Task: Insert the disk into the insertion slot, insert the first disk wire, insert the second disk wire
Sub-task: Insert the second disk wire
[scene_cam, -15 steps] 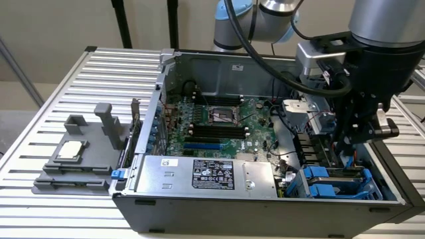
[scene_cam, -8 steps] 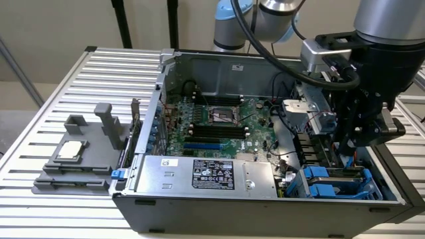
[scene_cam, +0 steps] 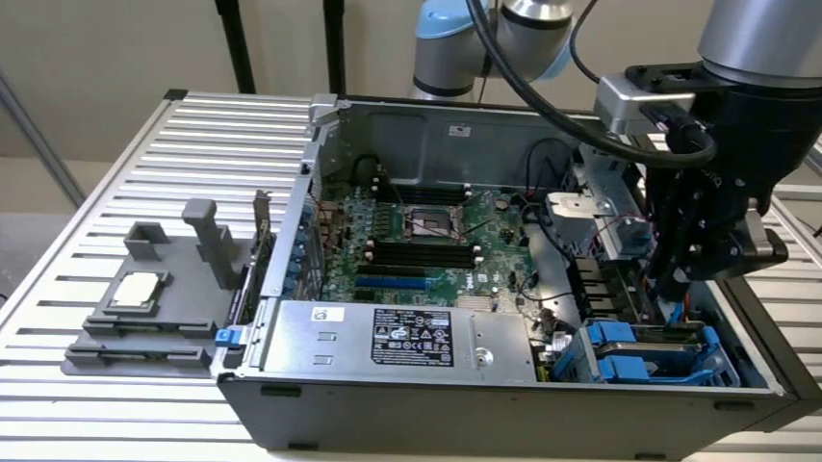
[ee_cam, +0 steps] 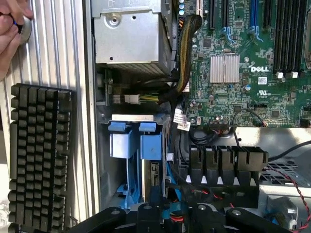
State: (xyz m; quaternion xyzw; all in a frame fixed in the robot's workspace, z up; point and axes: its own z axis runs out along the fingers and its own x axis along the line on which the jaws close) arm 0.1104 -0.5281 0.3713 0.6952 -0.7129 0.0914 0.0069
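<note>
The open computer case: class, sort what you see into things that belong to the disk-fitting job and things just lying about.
Belongs to the job:
disk
insertion slot
end effector

Lying about:
keyboard
grey holder
power-supply box

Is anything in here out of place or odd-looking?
Mostly tidy. Two oddities: a person's hand at the edge of the slatted table beside the open computer case, and a keyboard lying beside that case.
</note>
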